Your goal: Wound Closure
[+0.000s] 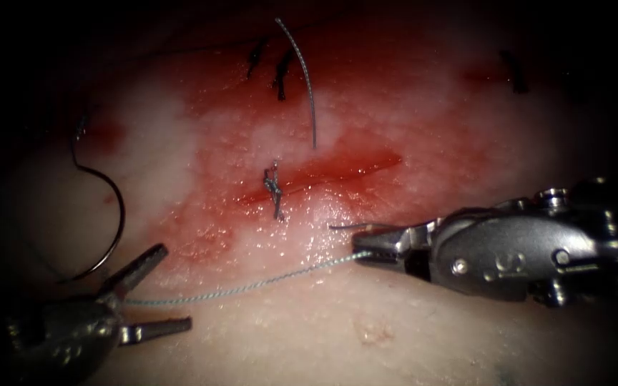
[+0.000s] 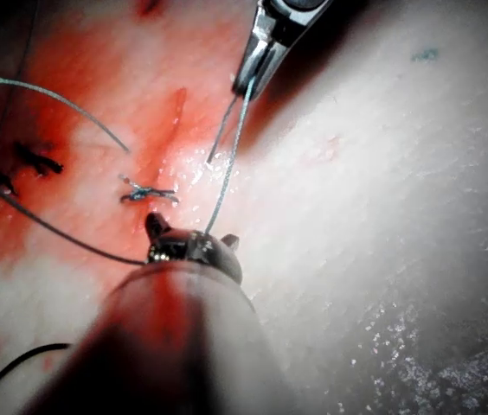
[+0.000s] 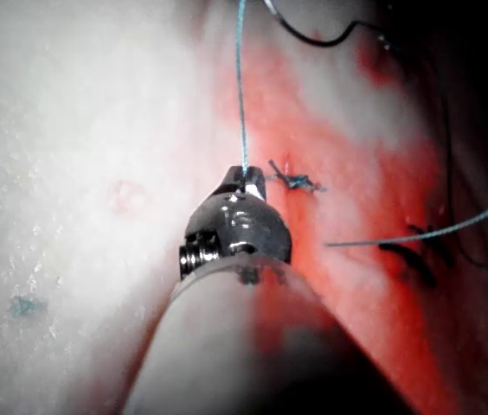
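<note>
On the tissue [image 1: 395, 336], the cut [image 1: 337, 170] carries a tied knot [image 1: 275, 189] near its left end. The curved needle [image 1: 119, 214] lies on the tissue left of the cut, free of both tools; whether its tip is in the tissue I cannot tell. My left tool [image 1: 177, 286] stands at the lower left with its jaws spread wide, gripping nothing. A pale thread [image 1: 252, 286] runs from between those jaws to my right tool [image 1: 357, 254], which is shut on the thread below the cut. In the left wrist view a short tail [image 2: 220, 134] hangs from the right tool [image 2: 257, 65].
A loose thread end [image 1: 307, 86] curves down from the far side toward the cut. Older dark stitches [image 1: 280, 75] sit behind the cut, and another [image 1: 514, 73] lies at the far right. Red fluid [image 1: 237, 114] covers the tissue around the cut.
</note>
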Robot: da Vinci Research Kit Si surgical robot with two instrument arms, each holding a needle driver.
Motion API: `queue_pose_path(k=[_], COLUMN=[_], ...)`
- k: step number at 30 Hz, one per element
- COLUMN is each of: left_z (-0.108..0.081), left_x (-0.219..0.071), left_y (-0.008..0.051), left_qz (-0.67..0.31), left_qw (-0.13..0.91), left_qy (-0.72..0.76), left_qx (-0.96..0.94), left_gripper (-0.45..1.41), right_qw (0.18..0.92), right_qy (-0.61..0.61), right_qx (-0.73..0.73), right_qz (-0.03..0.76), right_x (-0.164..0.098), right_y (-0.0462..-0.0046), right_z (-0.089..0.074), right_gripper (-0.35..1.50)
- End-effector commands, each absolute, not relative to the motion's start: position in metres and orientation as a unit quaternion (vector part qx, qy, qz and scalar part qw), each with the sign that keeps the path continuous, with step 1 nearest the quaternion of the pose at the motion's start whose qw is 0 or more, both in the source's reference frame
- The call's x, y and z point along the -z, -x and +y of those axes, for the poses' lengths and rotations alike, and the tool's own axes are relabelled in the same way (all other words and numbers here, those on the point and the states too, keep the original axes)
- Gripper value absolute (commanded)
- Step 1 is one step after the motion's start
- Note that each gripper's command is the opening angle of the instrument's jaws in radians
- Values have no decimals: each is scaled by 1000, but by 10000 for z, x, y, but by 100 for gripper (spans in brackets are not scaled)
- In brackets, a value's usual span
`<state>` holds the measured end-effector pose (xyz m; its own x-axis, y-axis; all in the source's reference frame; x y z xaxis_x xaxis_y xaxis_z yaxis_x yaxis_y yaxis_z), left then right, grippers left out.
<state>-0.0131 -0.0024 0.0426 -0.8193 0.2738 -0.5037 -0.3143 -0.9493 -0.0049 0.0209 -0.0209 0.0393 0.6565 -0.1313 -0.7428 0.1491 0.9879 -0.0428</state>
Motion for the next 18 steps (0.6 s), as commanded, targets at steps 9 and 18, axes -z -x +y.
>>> queue_pose_path(k=[9, 18], left_z=[-28, -33], left_x=[-431, -423], left_y=[129, 125], left_qz=[56, 66], left_qw=[134, 119], left_qy=[202, 169], left_qx=[-968, -976], left_gripper=[57, 52], right_qw=[916, 924], right_qy=[-11, -13], right_qx=[76, 85], right_qz=[393, 372], right_x=[-400, -401], right_y=[-209, -201], right_z=[-209, -207], right_gripper=[-35, -35])
